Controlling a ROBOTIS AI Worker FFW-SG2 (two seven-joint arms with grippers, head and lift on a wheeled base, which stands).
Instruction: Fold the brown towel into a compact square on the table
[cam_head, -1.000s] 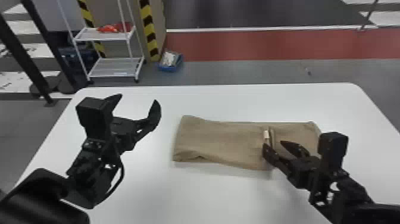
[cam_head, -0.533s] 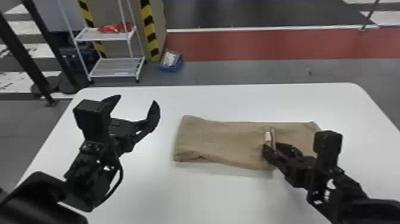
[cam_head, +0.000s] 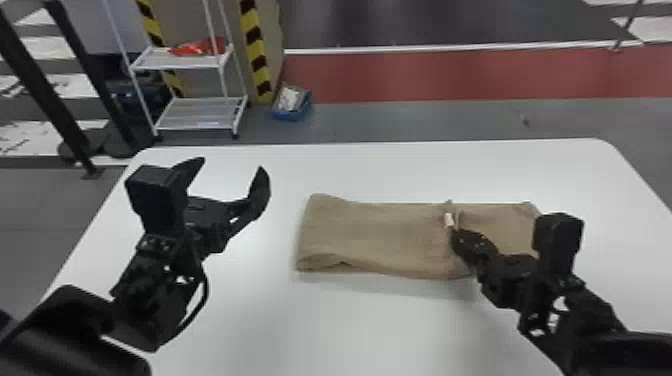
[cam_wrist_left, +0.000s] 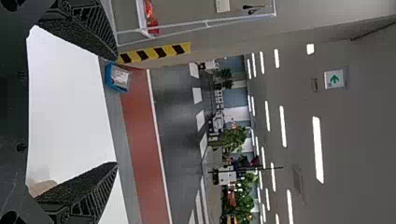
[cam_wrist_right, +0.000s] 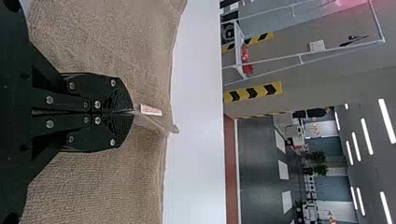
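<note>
At near right, the right hand (cam_head: 456, 236) pinched 1 ridge of the brown towel (cam_head: 375, 235), a flat strip on the worktop (cam_head: 400, 330). The left hand (cam_head: 231, 167) hung spread, left of it. Shortening the strip seemed the step; next likely meant lifting that ridge across.

And across the far floor we go, grey floor (cam_head: 425, 120) first, then a broad red band (cam_head: 450, 75), a white line (cam_head: 450, 48) and a dark stretch (cam_head: 425, 20) beyond! Over on the left, a white rack (cam_head: 200, 107) carries something red (cam_head: 197, 47), black-and-yellow stripes (cam_head: 257, 55) stand beside it, a blue bin (cam_head: 291, 116) sits near, and there, green plants (cam_wrist_left: 233, 139) under glowing ceiling lights (cam_wrist_left: 317, 149)
</note>
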